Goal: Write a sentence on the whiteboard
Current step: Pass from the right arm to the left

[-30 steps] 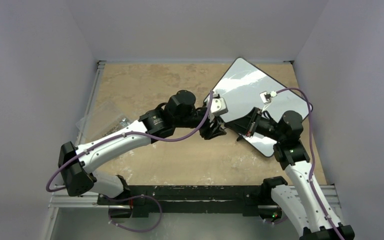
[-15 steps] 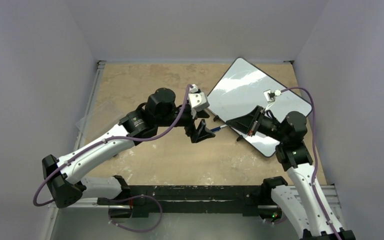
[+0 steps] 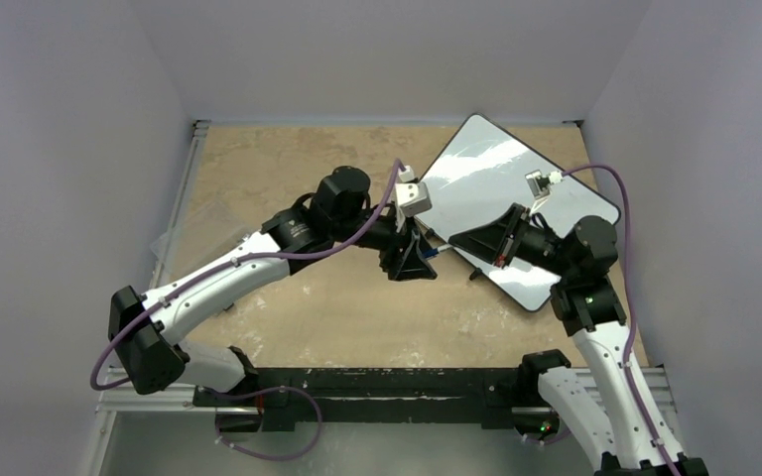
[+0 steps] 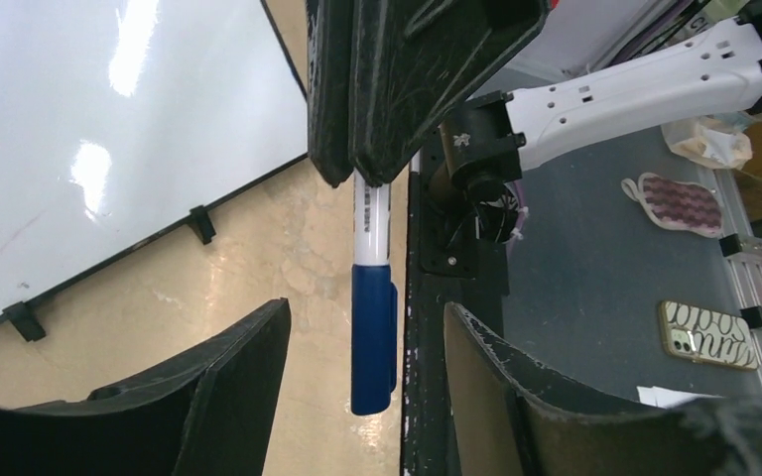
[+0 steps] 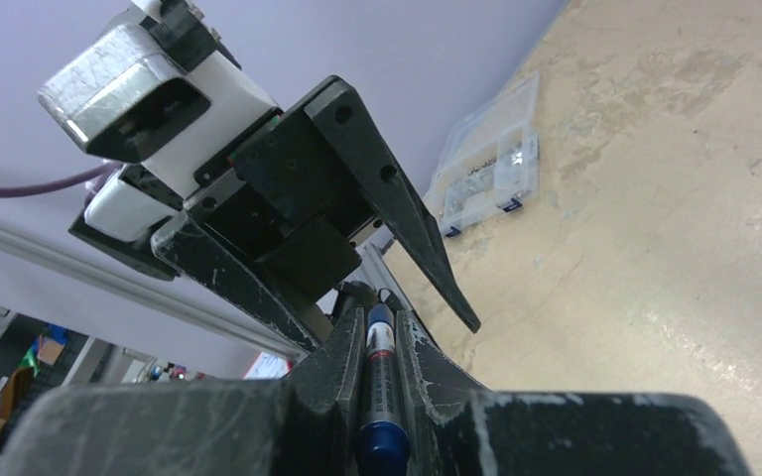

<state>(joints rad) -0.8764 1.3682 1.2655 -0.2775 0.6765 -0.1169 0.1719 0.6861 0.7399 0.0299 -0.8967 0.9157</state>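
The whiteboard (image 3: 496, 178) lies tilted at the table's back right, glossy white with a black rim, also at the upper left of the left wrist view (image 4: 89, 149). Its visible face is blank; the sentence is out of view. My right gripper (image 3: 453, 242) is shut on a marker (image 5: 379, 377), whose blue cap (image 4: 372, 337) points toward the left arm. My left gripper (image 4: 365, 307) is open, with its fingers on either side of that cap and not touching it. From above, the left gripper (image 3: 419, 260) meets the marker (image 3: 437, 252) just in front of the board's near-left edge.
A clear plastic organiser box (image 3: 203, 238) with small parts sits at the table's left edge, also in the right wrist view (image 5: 486, 169). Grey walls close in three sides. A black rail (image 3: 377, 382) runs along the near edge.
The left gripper opened, drew back to the left away from the marker, then came back right so its jaws straddle the cap. The right arm kept its grip and rose slightly.
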